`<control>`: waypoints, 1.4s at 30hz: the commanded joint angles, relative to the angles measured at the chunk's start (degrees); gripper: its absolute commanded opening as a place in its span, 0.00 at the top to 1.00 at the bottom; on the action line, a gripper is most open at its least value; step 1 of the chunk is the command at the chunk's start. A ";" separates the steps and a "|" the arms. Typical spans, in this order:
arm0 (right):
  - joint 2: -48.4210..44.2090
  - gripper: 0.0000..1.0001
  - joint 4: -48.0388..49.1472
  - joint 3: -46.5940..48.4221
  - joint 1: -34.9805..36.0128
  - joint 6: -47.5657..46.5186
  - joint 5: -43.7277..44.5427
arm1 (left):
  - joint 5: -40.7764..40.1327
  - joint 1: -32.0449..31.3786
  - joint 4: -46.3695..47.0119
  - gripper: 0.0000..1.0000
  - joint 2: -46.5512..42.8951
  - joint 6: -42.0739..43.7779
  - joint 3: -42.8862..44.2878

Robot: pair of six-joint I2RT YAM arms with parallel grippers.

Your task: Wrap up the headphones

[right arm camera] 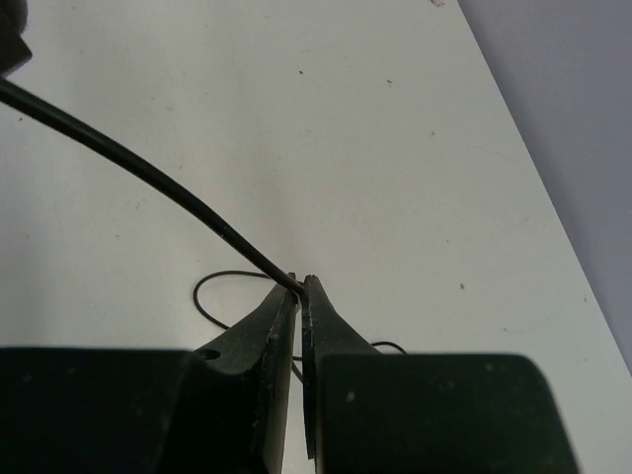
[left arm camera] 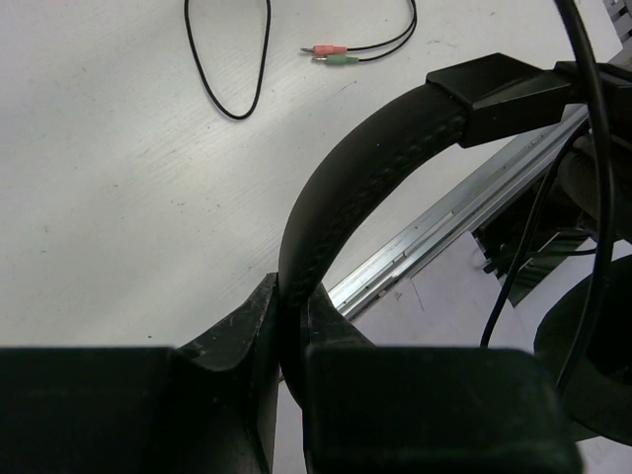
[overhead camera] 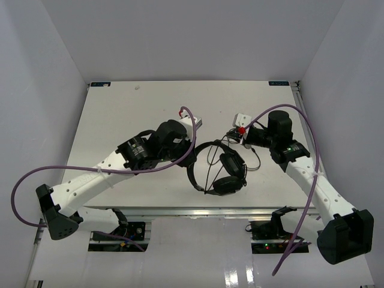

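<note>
Since the headphones (overhead camera: 219, 169) look light, with a stiff padded headband (left arm camera: 346, 188) and a limp, thin cord (right arm camera: 148, 168), I judge the band the safest hold — my left gripper (left arm camera: 291, 301) is clamped on it, over the front middle of the table (overhead camera: 120, 114). My right gripper (right arm camera: 299, 286) pinches the cord — it could easily slip. I see no container.

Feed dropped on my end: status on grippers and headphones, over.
Left gripper shut on headband. Right gripper shut on cord. Headphones near table front edge; plugs and slack cord loose. Nothing else in the way.
</note>
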 commanded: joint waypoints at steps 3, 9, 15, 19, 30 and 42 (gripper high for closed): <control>1.04 0.92 4.96 -3.18 -0.81 4.84 -8.03 | -0.10 -0.41 -3.59 1.00 1.05 -1.10 8.39; 1.20 0.89 10.26 -5.78 -1.10 10.22 -12.42 | -1.48 -0.48 -6.16 1.00 2.48 -1.74 11.61; 2.26 0.70 17.49 -8.21 -1.28 16.71 -15.49 | -1.82 -0.48 -8.20 1.00 4.58 -2.26 14.58; 3.57 0.49 22.22 -10.14 -1.41 18.82 -15.62 | -1.43 -0.42 -9.38 1.00 5.87 -2.26 17.75; 10.11 0.44 31.18 -12.31 -1.43 22.35 -19.55 | -1.76 -0.42 -12.79 1.00 8.37 -2.57 24.02; 16.92 0.53 38.11 -12.81 -1.26 22.29 -30.69 | -4.09 -0.42 -18.91 1.00 13.38 -4.74 37.73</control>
